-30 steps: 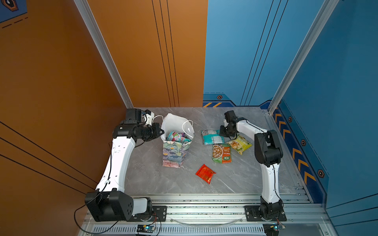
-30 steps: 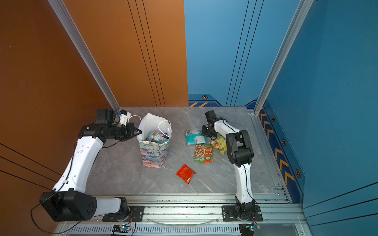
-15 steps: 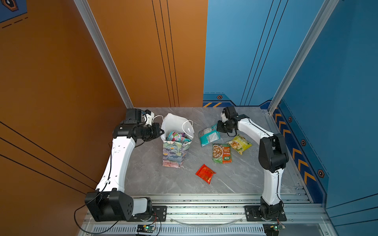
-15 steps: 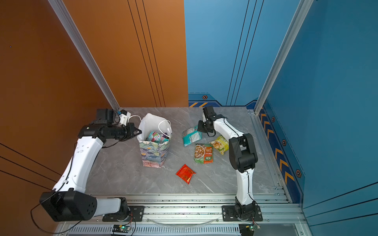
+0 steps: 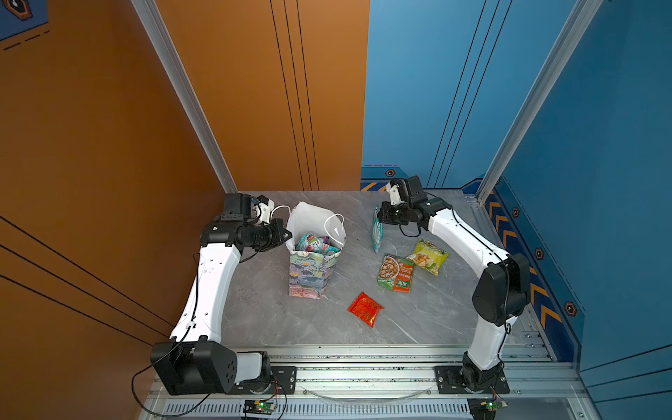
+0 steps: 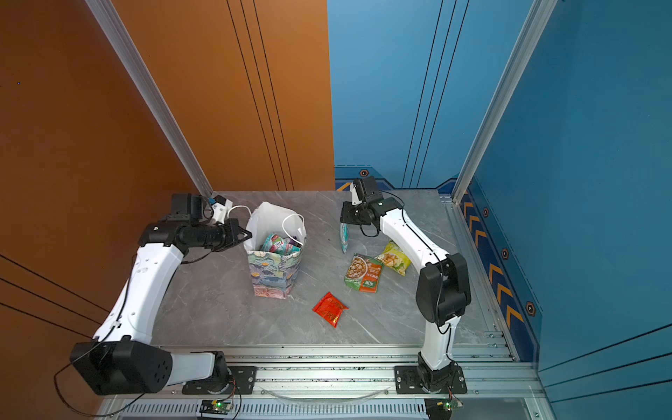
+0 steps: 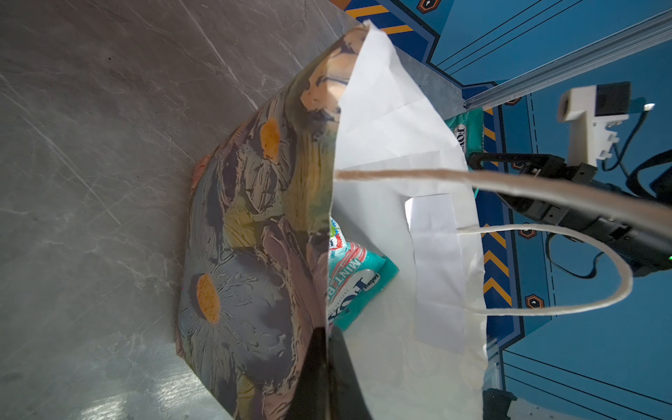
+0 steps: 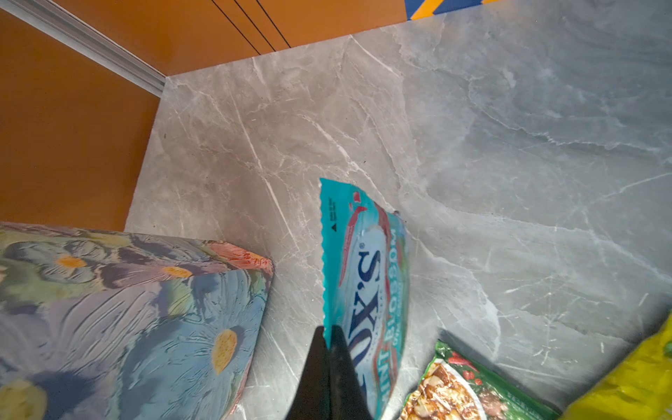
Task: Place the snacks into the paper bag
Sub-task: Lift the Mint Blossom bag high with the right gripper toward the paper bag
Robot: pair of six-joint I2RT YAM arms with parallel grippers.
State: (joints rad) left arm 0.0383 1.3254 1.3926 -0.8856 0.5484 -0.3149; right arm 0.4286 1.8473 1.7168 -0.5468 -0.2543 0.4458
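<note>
Grey marble surface [image 5: 254, 320] carried the upright paper bag [image 5: 311, 272], its rim pinched by the closed left tool [image 5: 288, 235]. Beside it, the right tool [image 5: 379, 217] gripped the teal packet [image 5: 376, 234] tightly by its top corner, so its long axis hung vertical, pointing down

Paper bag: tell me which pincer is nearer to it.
Left. The left pincer is clamped on the rim of the paper bag. The right pincer hangs apart from it, to its side, holding the teal packet.
</note>
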